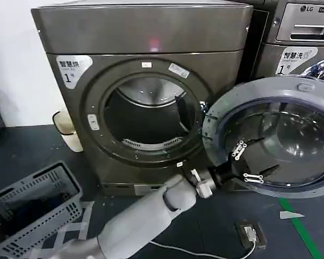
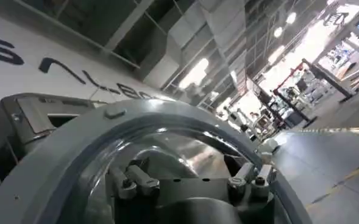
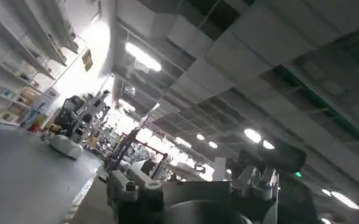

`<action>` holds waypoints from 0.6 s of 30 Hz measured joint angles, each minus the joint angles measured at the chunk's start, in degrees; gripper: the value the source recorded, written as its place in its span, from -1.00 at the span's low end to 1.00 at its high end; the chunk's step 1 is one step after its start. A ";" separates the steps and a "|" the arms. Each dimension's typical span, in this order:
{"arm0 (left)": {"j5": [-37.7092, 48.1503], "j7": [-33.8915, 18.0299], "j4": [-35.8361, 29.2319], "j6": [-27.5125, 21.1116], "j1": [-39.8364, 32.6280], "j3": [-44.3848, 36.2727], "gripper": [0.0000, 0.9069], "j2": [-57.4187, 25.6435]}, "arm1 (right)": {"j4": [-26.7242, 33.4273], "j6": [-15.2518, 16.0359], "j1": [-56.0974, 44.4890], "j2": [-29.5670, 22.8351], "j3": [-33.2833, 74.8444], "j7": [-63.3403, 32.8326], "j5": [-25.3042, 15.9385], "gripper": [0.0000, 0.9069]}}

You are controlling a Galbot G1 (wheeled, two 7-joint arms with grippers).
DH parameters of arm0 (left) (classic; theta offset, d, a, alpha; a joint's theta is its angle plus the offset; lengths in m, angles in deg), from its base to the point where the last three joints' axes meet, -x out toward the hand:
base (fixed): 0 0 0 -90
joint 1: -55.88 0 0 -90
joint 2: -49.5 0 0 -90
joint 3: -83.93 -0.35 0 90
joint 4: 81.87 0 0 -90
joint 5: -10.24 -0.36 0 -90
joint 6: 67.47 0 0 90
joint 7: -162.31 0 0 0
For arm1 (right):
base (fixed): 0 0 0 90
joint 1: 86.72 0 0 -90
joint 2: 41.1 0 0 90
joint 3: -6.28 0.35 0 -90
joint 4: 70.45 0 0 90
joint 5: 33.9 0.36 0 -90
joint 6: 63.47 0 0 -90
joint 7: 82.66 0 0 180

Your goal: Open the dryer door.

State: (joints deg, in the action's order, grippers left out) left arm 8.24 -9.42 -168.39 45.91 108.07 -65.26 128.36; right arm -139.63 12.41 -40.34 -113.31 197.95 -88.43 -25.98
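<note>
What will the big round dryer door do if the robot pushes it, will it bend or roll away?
Probably neither. The dryer door looks stiff, with a thick grey ring around the glass, so it should not bend. It hangs at its edge by the dryer opening, so a push from the left end effector would likely swing it, not roll it. The glass may be slippery.

The dryer door [image 1: 218, 116] pairs matt grey plastic with glossy dark tinted glass.
</note>
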 joint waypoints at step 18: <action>-32.57 -1.68 -13.22 19.03 4.92 9.12 1.00 -30.25 | 6.37 1.05 -0.36 5.46 0.91 1.02 -2.18 1.00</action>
State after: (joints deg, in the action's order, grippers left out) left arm -24.33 -11.10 -181.61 64.94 112.99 -56.14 98.11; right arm -133.26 13.47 -40.70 -107.85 198.86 -87.41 -28.16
